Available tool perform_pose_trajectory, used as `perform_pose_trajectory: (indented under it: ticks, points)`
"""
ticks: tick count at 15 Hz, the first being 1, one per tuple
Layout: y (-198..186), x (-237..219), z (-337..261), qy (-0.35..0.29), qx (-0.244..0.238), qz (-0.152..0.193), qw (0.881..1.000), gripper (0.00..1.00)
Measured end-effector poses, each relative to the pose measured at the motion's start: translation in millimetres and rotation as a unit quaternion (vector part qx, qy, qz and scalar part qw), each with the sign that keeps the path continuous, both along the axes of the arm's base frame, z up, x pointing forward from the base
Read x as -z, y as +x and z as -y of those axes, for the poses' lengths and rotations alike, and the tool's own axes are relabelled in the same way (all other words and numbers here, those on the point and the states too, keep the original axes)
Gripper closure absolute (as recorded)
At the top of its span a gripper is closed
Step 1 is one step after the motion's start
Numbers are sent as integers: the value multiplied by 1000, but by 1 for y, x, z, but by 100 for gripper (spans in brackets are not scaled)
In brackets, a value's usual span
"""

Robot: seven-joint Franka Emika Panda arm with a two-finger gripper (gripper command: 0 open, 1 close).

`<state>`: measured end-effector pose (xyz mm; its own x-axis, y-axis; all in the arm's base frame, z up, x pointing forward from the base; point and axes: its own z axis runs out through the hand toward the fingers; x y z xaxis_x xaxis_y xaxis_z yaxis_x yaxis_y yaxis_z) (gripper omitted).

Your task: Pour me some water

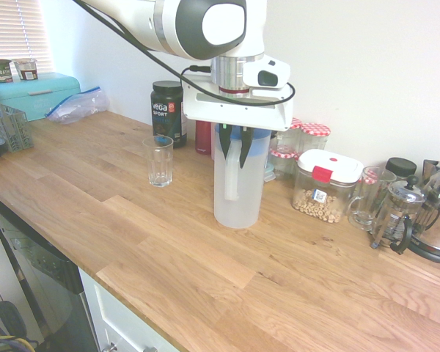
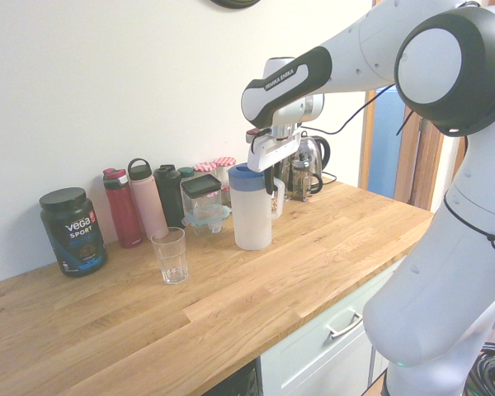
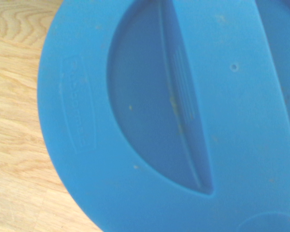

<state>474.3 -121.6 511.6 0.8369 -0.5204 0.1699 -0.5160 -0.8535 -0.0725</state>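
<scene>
One big wooden tabletop carries everything. The tall white jug stands straight up on it, near the middle, with its long side pointing up and down. It has a blue lid on top and a white handle running down its side. The wrist view shows only the lid, seen from right above, and a bit of wood beside it.

The end effector comes down from above the jug, pointing almost straight down. Its two dark fingers reach down on both sides of the top of the handle. They look squeezed together on the handle, so I think the jug is now held there. The jug sits flat on the wood and is not lifted yet.

The water is inside the jug. The sides are cloudy, so I cannot tell how full it is.

The small clear glass stands empty on the tabletop, a little way from the jug. In the first outside view it is to the left of the jug and a bit further back. In the second outside view it is also to the left, but closer to the camera. Nothing stands between them.

So the jug is right under the end effector, and the glass lies off to one side. I think the next move is to lift the jug, carry it toward the glass and tip it that way. The lid is on, so I cannot tell if water can get out.
</scene>
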Motion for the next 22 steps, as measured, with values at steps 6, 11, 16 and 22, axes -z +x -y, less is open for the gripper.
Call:
perform_pose_trajectory:
  ticks: [6,11,16,22]
  points:
    - [-7,-32,-12,-3,-10,19,1000,100]
    - [-7,-61,-45,-7,-55,13,998,100]
    - [-12,-76,-85,-40,-186,-39,981,100]
    - [-18,-76,-133,-119,-318,-117,933,100]
